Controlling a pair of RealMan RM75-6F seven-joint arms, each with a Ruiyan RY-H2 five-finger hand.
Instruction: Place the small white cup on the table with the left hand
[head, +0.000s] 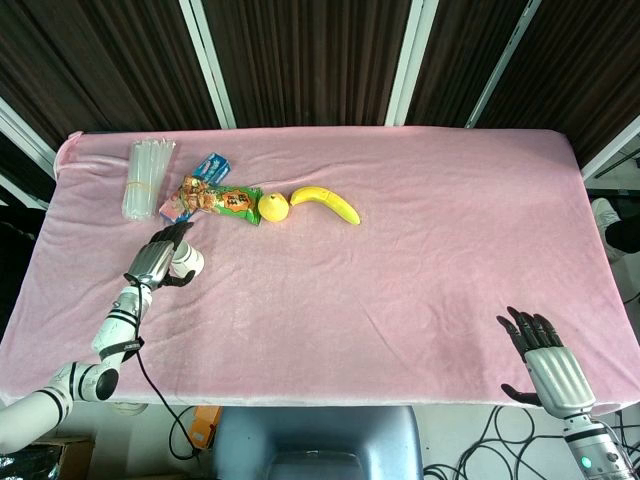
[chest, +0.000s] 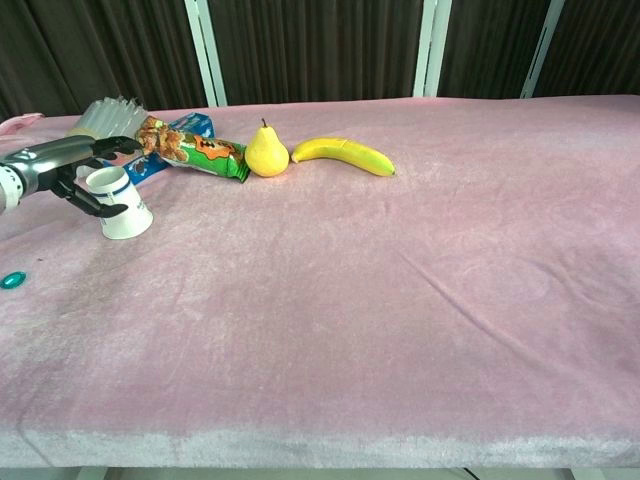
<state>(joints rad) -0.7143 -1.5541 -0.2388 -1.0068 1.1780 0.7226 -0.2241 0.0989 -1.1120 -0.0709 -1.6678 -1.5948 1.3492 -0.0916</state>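
The small white cup (chest: 124, 212) with a blue band stands on the pink table (chest: 400, 300) at the far left; in the head view the cup (head: 191, 262) sits just below the snack packets. My left hand (chest: 62, 165) reaches in from the left with its dark fingers (chest: 84, 199) open around the cup, and the same left hand (head: 155, 258) shows in the head view. My right hand (head: 545, 352) hovers at the table's front right edge, fingers spread, holding nothing.
Behind the cup lie snack packets (head: 215, 197), a yellow pear (head: 273, 207) and a banana (head: 325, 203). A clear plastic sleeve (head: 145, 176) lies at the back left. A small teal object (chest: 12, 280) sits near the left edge.
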